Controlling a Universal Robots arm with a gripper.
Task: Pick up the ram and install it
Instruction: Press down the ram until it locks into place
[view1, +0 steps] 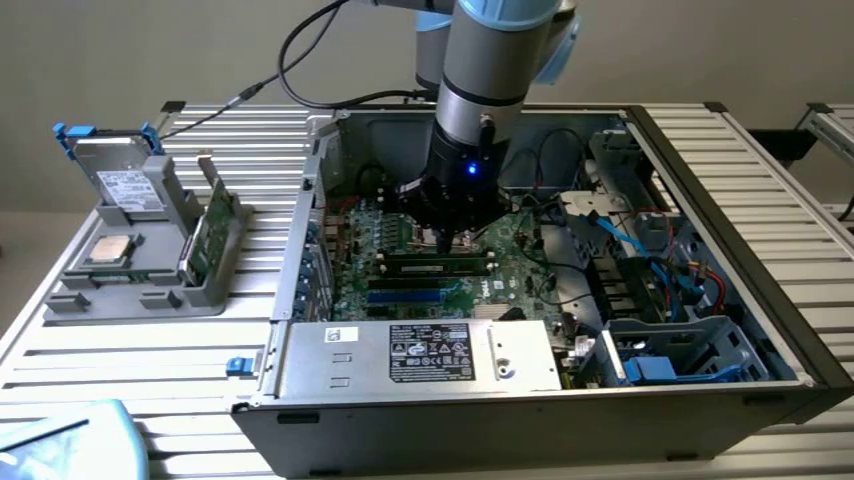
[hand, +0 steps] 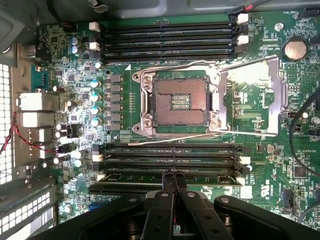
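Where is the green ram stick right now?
In the exterior view, the ram lies in a motherboard slot inside the computer case, right under the shut tool.

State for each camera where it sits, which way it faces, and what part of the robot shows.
Exterior view: off the arm, raised, looking down into the open computer case; the arm and gripper over the motherboard.
Wrist view: on the wrist, facing straight down at the motherboard; the shut gripper over the ram in its slot.
Shared: motherboard, gripper, ram.
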